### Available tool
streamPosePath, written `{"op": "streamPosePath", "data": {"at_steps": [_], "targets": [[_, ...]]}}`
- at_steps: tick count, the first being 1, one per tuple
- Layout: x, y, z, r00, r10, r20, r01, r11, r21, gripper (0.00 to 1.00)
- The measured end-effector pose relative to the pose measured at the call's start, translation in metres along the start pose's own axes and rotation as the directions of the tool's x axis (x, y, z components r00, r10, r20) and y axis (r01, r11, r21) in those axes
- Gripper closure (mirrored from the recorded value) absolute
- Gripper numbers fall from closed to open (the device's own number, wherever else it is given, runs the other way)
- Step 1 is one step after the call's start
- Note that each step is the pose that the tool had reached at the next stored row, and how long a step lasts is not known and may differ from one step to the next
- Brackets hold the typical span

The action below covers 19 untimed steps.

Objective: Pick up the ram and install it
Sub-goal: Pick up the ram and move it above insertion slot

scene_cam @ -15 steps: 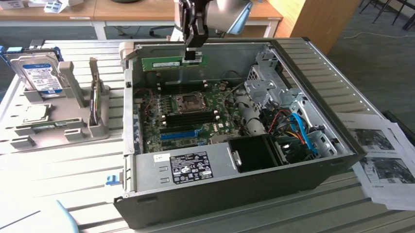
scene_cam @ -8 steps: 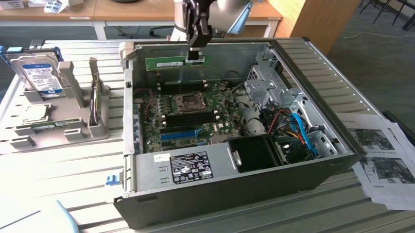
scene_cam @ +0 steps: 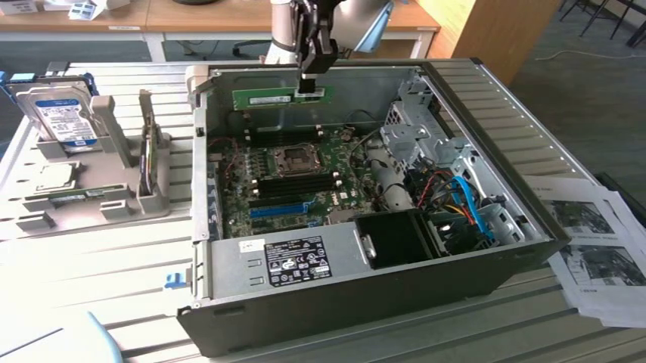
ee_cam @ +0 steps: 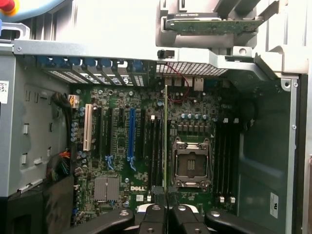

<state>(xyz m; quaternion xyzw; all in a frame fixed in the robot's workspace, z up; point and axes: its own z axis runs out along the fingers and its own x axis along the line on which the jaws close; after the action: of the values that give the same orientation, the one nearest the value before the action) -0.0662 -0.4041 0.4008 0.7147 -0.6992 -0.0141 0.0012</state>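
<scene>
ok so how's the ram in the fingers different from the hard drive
The ram is a thin green stick; the hard drive is a wider silver box with a blue-white label. The ram hangs level over the open case, pinched at one end by the fingers; the hard drive stands upright in a grey stand. Neither is installed.

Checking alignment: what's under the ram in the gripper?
Held by the gripper, the ram hangs over the motherboard, above the black memory slots beside the CPU socket. Its own edge covers whatever lies directly below it.
</scene>
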Motion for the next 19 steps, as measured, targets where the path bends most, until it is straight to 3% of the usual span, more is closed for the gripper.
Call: {"op": "streamPosePath", "data": {"at_steps": [19], "targets": [[0.0001, -0.0009, 0.0046, 1.0000, 0.000, -0.0001, 0.000, 1.0000, -0.0001, 0.89]]}}
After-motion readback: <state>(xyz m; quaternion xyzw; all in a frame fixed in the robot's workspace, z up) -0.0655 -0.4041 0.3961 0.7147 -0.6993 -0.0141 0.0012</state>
